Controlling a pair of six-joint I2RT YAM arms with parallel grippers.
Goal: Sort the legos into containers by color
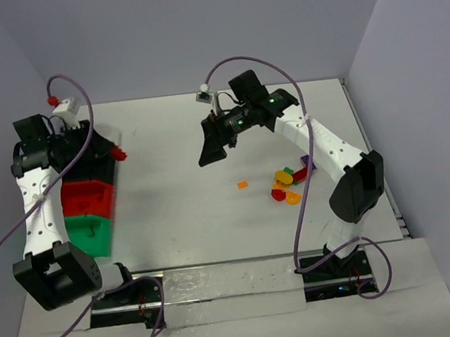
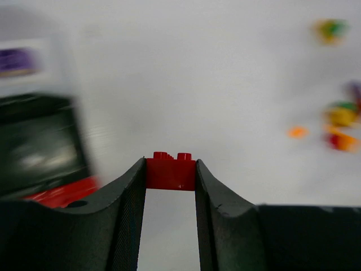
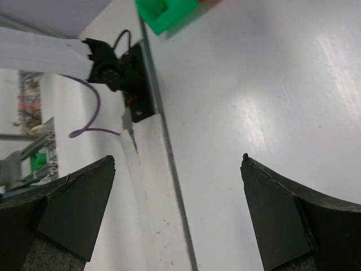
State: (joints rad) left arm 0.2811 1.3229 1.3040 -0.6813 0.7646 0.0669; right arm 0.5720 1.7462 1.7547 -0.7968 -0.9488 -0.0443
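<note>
The white counter (image 1: 189, 212) carries a row of containers along its left side: green bin (image 1: 88, 236), red bin (image 1: 84, 199), black bin (image 1: 103, 166). The right claw (image 3: 177, 161) hangs above the counter centre, jaws spread wide, gripping nothing. The left claw (image 2: 170, 165) is clenched on a red lego (image 2: 171, 174) just beside the black bin. Other loose legos (image 1: 288, 185) lie clustered near the right arm; one orange piece (image 1: 242, 185) lies apart from them.

The red lego (image 2: 170, 172) is glossy plastic, the table (image 2: 225, 84) smooth, semi-gloss.

Blur smears the black bin (image 2: 39, 147) and the loose legos (image 2: 341, 116); the green bin (image 3: 169, 14) is cut by the top edge
</note>
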